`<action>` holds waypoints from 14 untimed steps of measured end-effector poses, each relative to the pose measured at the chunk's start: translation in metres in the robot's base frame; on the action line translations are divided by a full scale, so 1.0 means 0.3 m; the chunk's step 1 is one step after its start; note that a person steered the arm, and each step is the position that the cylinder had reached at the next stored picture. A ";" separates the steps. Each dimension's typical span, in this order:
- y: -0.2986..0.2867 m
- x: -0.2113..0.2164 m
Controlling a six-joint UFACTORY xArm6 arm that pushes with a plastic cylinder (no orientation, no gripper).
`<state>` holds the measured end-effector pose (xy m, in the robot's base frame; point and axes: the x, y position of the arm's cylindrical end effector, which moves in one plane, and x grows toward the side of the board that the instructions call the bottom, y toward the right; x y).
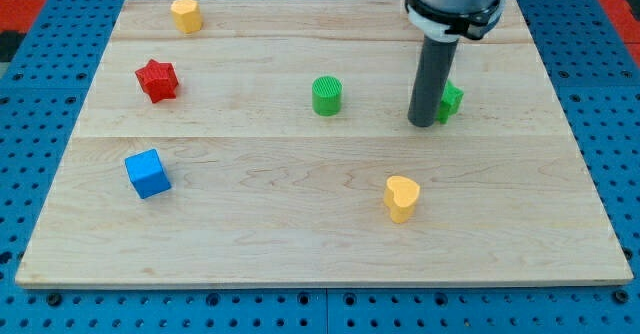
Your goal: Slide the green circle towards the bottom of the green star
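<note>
The green circle (327,95) stands near the middle of the wooden board. The green star (450,101) lies to its right, mostly hidden behind my rod. My tip (422,123) rests on the board just left of the star, touching or nearly touching it, and well to the right of the circle. The rod rises to the arm's grey collar at the view's top.
A yellow heart (401,197) lies below the tip toward the view's bottom. A blue cube (148,173) sits at the lower left, a red star (157,79) at the left, a yellow block (186,14) at the top left. The wooden board (300,244) lies on a blue pegboard.
</note>
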<state>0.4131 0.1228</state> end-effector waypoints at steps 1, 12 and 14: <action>0.054 -0.061; -0.379 -0.011; -0.283 0.041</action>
<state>0.4255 0.0379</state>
